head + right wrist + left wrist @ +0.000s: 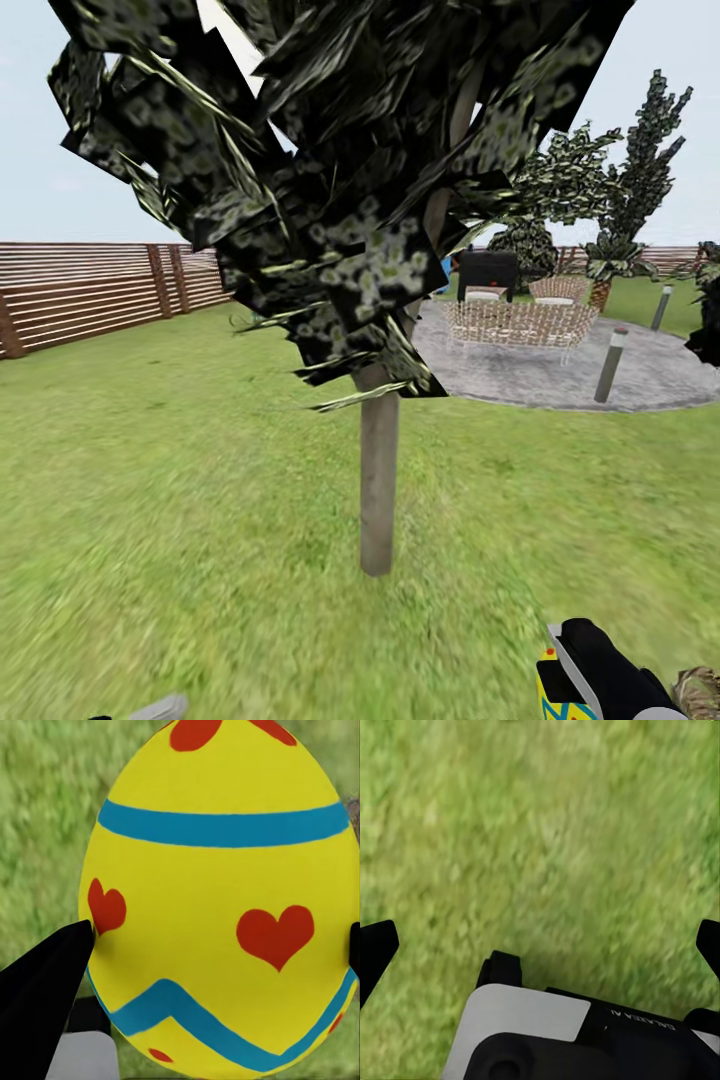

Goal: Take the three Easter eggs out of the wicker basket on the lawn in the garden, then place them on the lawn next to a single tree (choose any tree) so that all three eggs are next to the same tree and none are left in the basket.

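A tree (378, 480) with a straight pale trunk and dark flecked foliage stands on the lawn (180, 500), right ahead of me. At the lower right of the head view my right gripper (572, 672) is shut on an Easter egg (552, 695). The right wrist view shows this egg (217, 900) close up: yellow with blue bands and red hearts, a black fingertip (45, 982) against its side. A scrap of brown weave in the bottom right corner looks like the wicker basket (702, 690). My left gripper (540, 945) hangs open over bare grass, holding nothing.
A brown slatted fence (90, 290) runs along the left. To the right lies a grey round patio (540, 385) with pale woven chairs (520, 322), a black grill (487, 270) and short bollard lights (612, 365). More trees (640, 180) stand behind it.
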